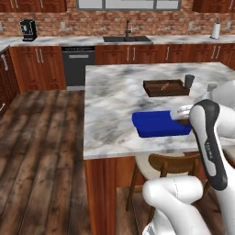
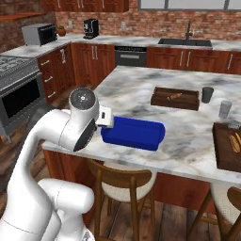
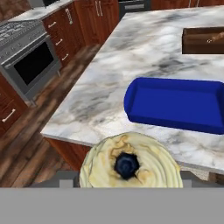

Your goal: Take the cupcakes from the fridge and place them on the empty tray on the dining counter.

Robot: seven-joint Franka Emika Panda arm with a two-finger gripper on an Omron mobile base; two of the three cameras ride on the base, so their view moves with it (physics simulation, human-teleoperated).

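The gripper (image 3: 129, 175) holds a cupcake (image 3: 130, 162) w/ its jaws partly shut on it. The blue tray (image 3: 175, 105) sits just ahead of it on the marble counter (image 3: 109, 78), not touching.

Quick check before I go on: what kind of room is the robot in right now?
A home kitchen, rendered: a marble-topped dining counter with a blue tray on it, a sink along the brick wall, and a stove at the side.

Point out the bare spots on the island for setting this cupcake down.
The blue tray is empty inside. Bare marble runs between the tray and the island's far edge, left of the brown wooden tray. The right end is crowded: two cups and another wooden tray.
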